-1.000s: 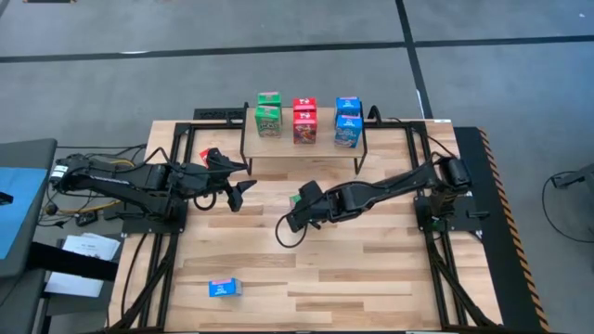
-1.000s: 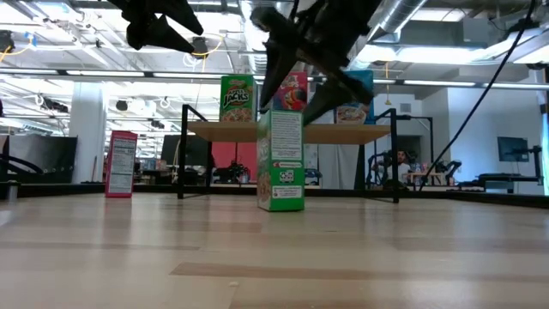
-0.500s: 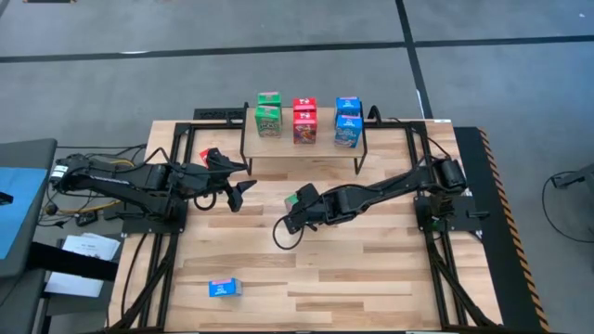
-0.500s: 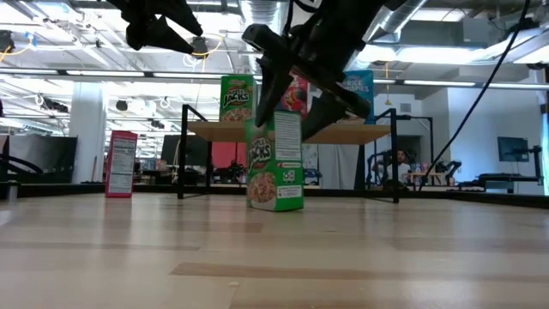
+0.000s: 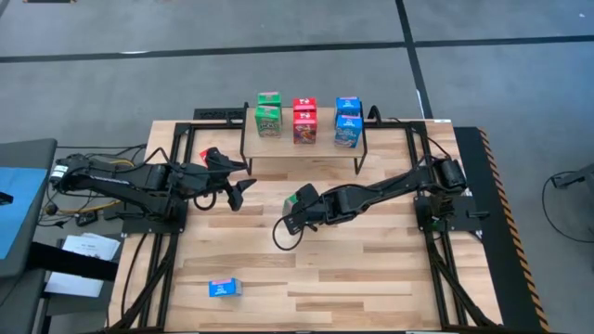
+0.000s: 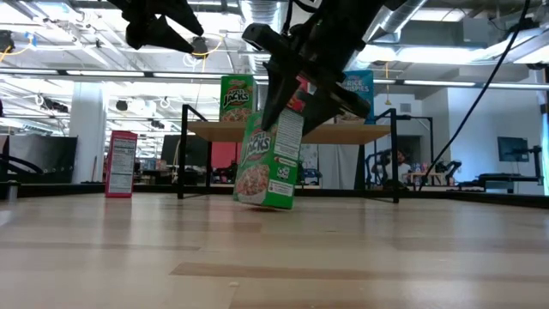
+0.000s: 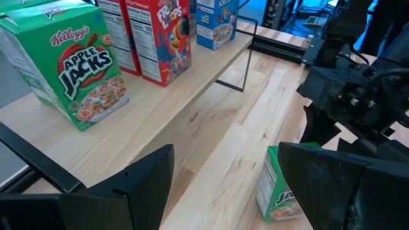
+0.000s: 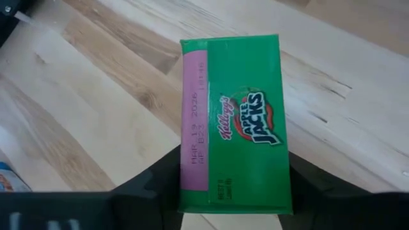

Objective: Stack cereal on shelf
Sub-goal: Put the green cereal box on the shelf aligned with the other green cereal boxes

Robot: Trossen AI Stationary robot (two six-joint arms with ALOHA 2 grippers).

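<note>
Fingers (image 8: 160, 185) of the right gripper (image 5: 290, 211) clamped on a green cereal box (image 6: 268, 161), tilted, one bottom corner at the desk (image 5: 371, 269).
Held mid-desk, just in front of the shelf (image 5: 302, 151). On the shelf: green, red and blue boxes, two of each. Left gripper (image 5: 232, 182) parted and empty, near the shelf's left end. Blue box (image 5: 224, 289) flat at the desk's near left; red box (image 6: 121, 164) upright by the shelf's left end.
</note>
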